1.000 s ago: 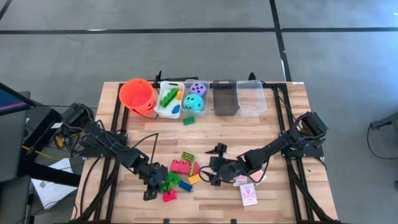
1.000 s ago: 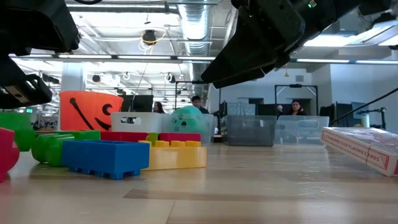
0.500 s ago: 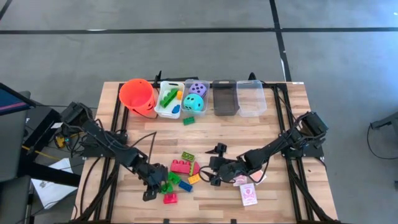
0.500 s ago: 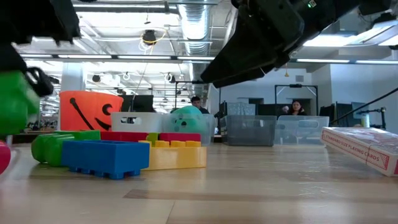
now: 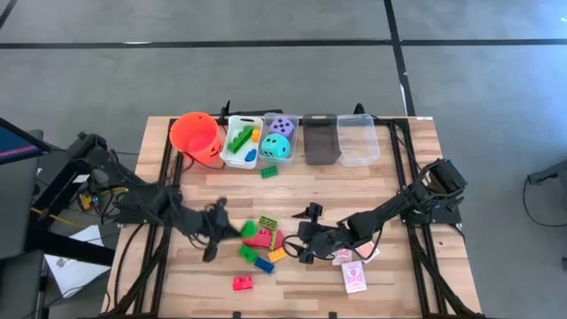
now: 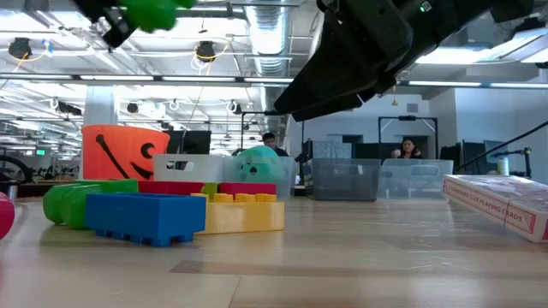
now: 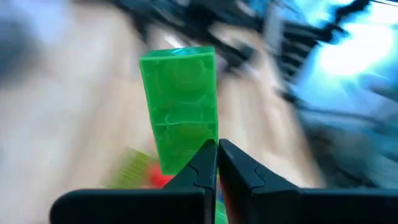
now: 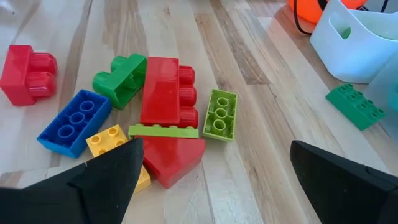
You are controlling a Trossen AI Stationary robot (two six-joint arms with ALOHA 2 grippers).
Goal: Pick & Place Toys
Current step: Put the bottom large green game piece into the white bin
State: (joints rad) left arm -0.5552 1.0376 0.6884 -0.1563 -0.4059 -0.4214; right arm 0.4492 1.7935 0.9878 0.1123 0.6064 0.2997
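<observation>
Left gripper (image 7: pixel 216 163) is clamped shut on a bright green brick (image 7: pixel 180 109), and we can see that brick standing up past the fingertips, lifted clear of the table (image 5: pixel 381 190). From above, the gripper (image 5: pixel 232 229) hangs just beside the pile of loose bricks: a large red brick (image 5: pixel 259 237) right next to it, a blue brick (image 5: pixel 264 265) and a yellow brick (image 5: pixel 276 254) a little farther off, and a small red brick (image 5: pixel 241 283) lying apart on the near side.

Right gripper (image 8: pixel 211 171) sits on the other side of that same pile with its fingers spread wide and nothing between them. Close by it we spot a pack of red-and-white playing cards (image 5: pixel 353 277).

Well away from both grippers, along the far edge, we have the containers in a row. The orange bucket (image 5: pixel 197 137) comes first. Beside it a white bin (image 5: pixel 241 142) holds green bricks. Next, a clear bin (image 5: pixel 277 139) carries a teal die (image 5: pixel 275 146) and a purple die (image 5: pixel 283 126). Then come a dark bin (image 5: pixel 320 138) and another clear bin (image 5: pixel 357 139). One dark green brick (image 5: pixel 269 171) lies on the wood just in front of the bins.
</observation>
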